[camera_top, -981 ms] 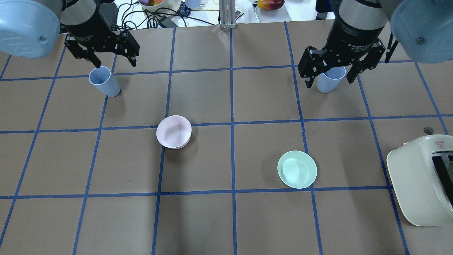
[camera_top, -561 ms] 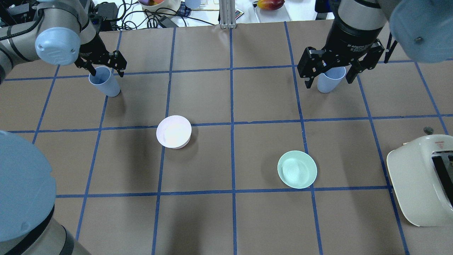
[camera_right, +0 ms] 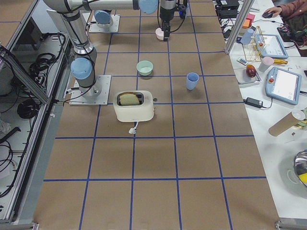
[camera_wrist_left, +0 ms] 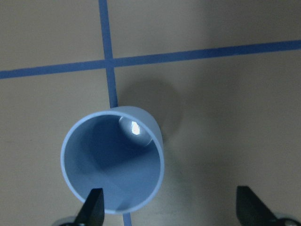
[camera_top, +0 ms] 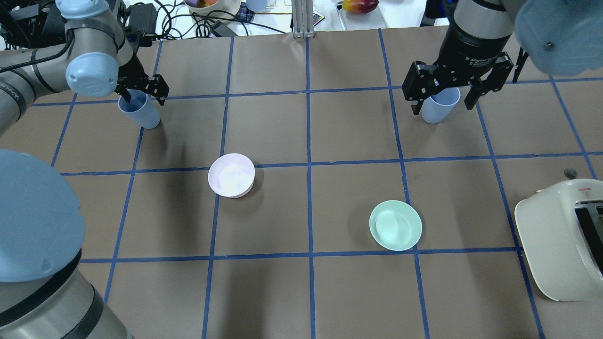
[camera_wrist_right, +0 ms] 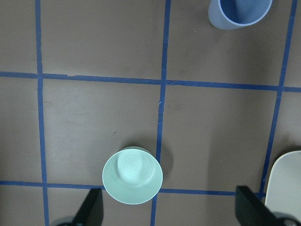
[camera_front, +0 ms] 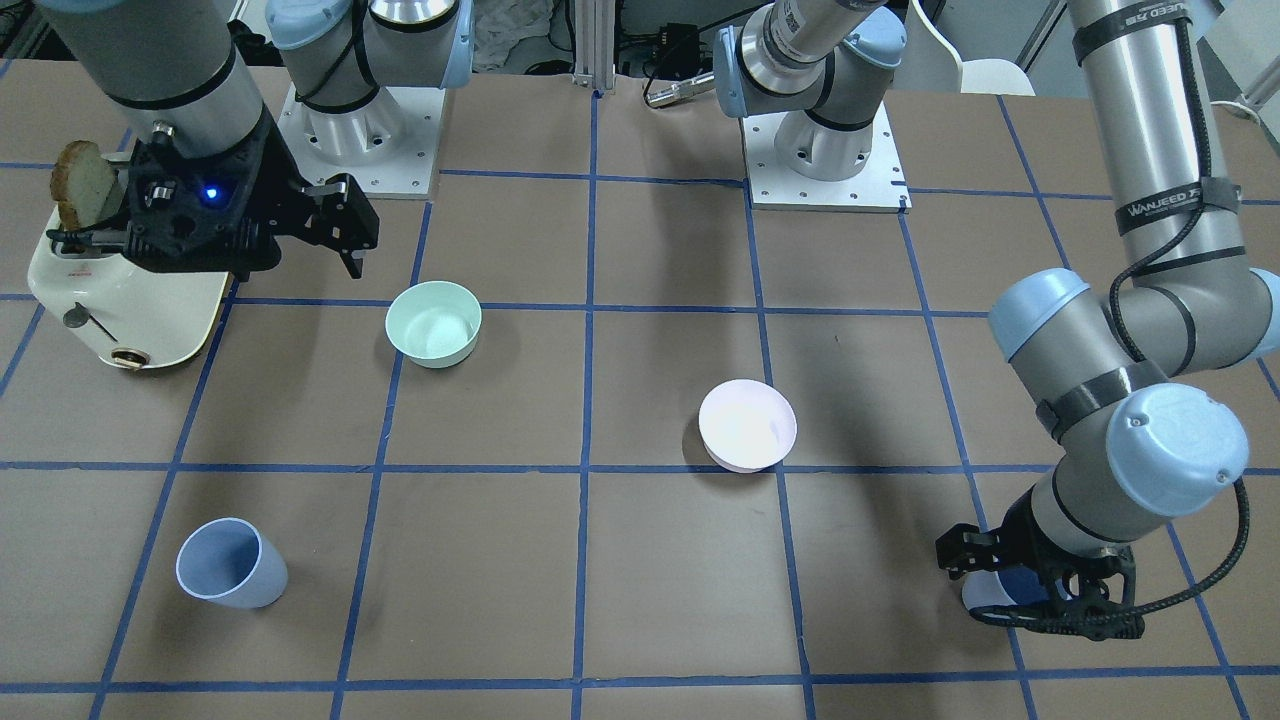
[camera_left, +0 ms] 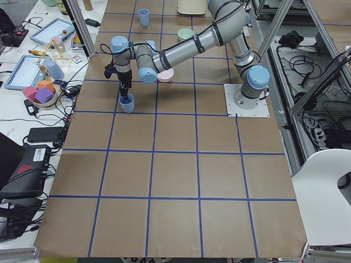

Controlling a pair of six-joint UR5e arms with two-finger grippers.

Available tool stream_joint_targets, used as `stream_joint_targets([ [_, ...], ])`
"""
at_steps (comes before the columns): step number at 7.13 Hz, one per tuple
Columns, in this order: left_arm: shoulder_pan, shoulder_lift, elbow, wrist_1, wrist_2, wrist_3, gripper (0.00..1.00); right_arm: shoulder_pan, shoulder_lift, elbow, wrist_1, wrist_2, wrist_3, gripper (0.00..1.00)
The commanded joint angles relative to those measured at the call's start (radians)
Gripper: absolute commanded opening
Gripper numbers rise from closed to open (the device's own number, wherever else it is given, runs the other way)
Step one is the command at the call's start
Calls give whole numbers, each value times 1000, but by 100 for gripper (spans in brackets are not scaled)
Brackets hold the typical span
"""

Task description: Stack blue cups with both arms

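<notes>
One blue cup [camera_top: 140, 112] stands upright at the far left; it also shows in the front view [camera_front: 1000, 588]. My left gripper [camera_top: 142, 95] is low at its rim and open. In the left wrist view one fingertip [camera_wrist_left: 93, 205] overlaps the cup's rim [camera_wrist_left: 113, 160]; the other [camera_wrist_left: 249, 207] stands well outside it. The second blue cup [camera_top: 438, 107] stands upright at the far right, alone in the front view [camera_front: 231, 563]. My right gripper [camera_top: 443, 107] is open and empty, held high above the table; its wrist view shows that cup [camera_wrist_right: 240, 12] far below.
A pale pink bowl [camera_top: 231, 175] sits left of centre and a mint-green bowl [camera_top: 395, 225] right of centre. A cream toaster [camera_top: 560, 240] with a slice of bread [camera_front: 83, 180] stands at the near right edge. Blue tape lines grid the brown table.
My left gripper has come down to the left cup, one finger over its rim. My right gripper has stayed high and shifted slightly. Cups and bowls have not moved.
</notes>
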Motion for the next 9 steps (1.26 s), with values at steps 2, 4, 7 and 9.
stream_joint_targets([
  [2,0,-7,-3,8,1,19,14,-88,136,-16,-147,10,-76,100],
  [4,0,2,-2,8,1,19,0,-131,223,-59,-330,12,-150,100],
  [7,-26,83,14,-97,2,7,0,-163,326,-116,-355,-4,-204,100],
  [9,-96,180,11,-241,-4,-62,0,-218,418,-119,-452,1,-250,100],
])
